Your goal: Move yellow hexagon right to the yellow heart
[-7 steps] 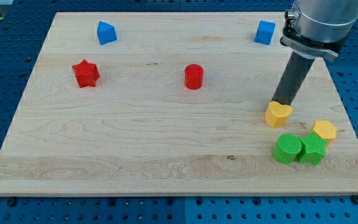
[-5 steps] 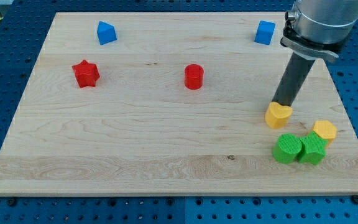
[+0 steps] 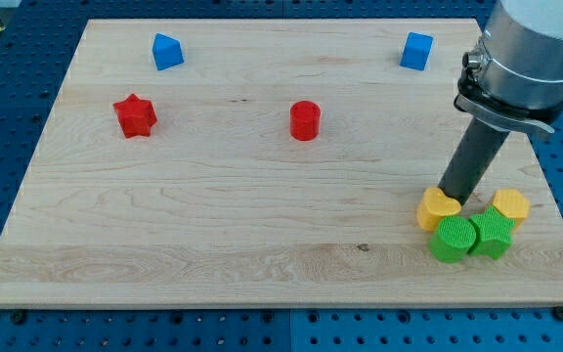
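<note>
The yellow heart [image 3: 436, 208] lies at the view's lower right, touching the green cylinder [image 3: 453, 239] below it. The yellow hexagon [image 3: 511, 206] lies further right, touching the green star-like block [image 3: 493, 235] below it. My tip [image 3: 453, 197] stands just above and right of the yellow heart, touching it, between the heart and the hexagon.
A red star [image 3: 135, 115] lies at the left and a red cylinder [image 3: 304, 120] near the middle. A blue block [image 3: 167, 51] lies at the top left and a blue cube [image 3: 416, 51] at the top right. The board's right edge [image 3: 545, 186] is close to the hexagon.
My tip has moved down and slightly right, pushing the yellow heart down against the green cylinder. The green cylinder has moved slightly down; the other blocks have not moved.
</note>
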